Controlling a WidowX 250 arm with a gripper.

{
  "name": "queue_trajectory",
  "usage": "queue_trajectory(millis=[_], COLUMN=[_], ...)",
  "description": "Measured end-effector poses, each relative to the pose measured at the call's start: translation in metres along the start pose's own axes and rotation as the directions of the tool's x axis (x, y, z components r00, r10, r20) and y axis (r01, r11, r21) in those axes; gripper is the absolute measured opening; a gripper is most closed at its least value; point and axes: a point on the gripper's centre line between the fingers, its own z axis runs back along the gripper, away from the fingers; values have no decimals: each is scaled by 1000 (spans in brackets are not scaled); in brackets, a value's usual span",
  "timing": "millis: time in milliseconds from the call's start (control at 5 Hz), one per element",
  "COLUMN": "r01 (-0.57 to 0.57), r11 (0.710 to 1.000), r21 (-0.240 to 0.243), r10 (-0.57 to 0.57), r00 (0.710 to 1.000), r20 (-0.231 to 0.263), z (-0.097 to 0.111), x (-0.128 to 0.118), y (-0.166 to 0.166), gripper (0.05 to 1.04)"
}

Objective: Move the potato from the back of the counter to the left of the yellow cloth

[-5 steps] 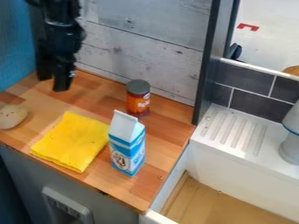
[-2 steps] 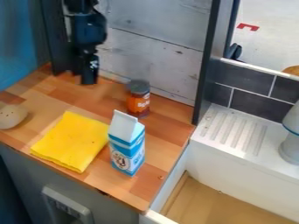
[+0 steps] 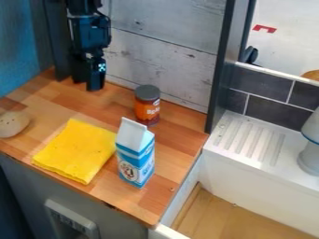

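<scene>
The gripper [image 3: 87, 85] hangs over the back left of the wooden counter, left of and behind an orange can [image 3: 148, 111] with a dark grey lid; the two are apart. In front of the can a blue and white milk carton [image 3: 135, 156] stands upright. A folded yellow cloth [image 3: 76, 150] lies flat to the left of the carton, near the front edge. At the far left rests a pale, roundish object [image 3: 12, 123] with small dark spots.
A whitewashed plank wall [image 3: 168, 56] bounds the counter at the back, with a dark upright post [image 3: 222, 65] at its right end. Right of the counter are a white sink with a ridged drainboard [image 3: 252, 140] and a grey-white object [image 3: 310, 151] on its ledge.
Over the past second the gripper has moved to the right along the back of the counter, mostly in the first part. The can, carton, cloth and pale object have stayed put.
</scene>
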Motion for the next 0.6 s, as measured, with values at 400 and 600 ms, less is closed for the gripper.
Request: queue_trajectory(millis=[400, 600], r01=[-111, -111], r11=[993, 993], r21=[46, 45], r10=[112, 112], r00=[993, 993], r20=[-31, -33], z=[0, 0], x=[-5, -5], y=[6, 6], gripper=[996, 996])
